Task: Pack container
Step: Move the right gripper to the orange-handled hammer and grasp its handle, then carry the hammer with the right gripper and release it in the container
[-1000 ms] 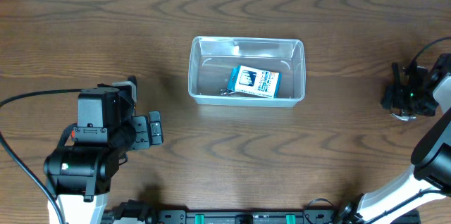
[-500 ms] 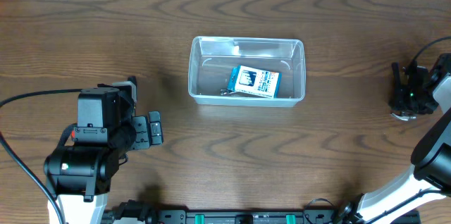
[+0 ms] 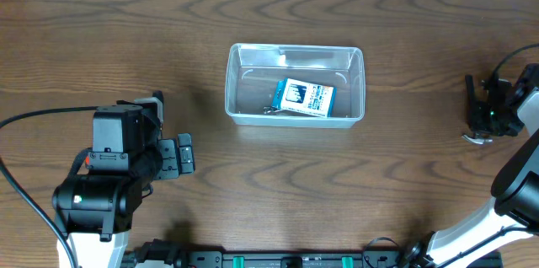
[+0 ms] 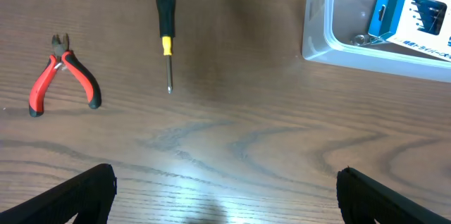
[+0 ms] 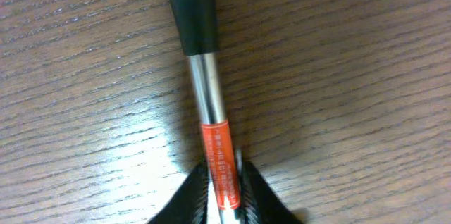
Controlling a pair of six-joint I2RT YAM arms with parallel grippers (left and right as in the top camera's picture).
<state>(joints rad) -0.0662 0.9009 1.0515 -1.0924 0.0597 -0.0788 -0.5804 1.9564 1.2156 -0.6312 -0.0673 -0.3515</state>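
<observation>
The clear container (image 3: 229, 91) stands at mid-table with a blue-and-white box (image 3: 305, 97) inside it. The left wrist view shows the container's corner (image 4: 318, 41) at the upper right. At the far right, my right gripper (image 3: 488, 120) points down at the table. Its jaws (image 5: 222, 182) are shut on the steel shaft of a tool (image 5: 210, 90) that has a black grip and an orange label. The tool's silver end (image 3: 477, 139) pokes out below the gripper. My left gripper (image 4: 227, 196) hangs wide open above bare wood, holding nothing.
Red-handled pliers (image 4: 60, 76) and a black-and-yellow screwdriver (image 4: 165, 34) lie on the wood left of the container. The left arm (image 3: 114, 171) hides them in the overhead view. A small metal clip (image 4: 363, 39) lies beside the box in the container.
The right gripper has closed its jaws on the tool at the table's right side, and the tool's silver end has shifted slightly. The left arm has not moved.
</observation>
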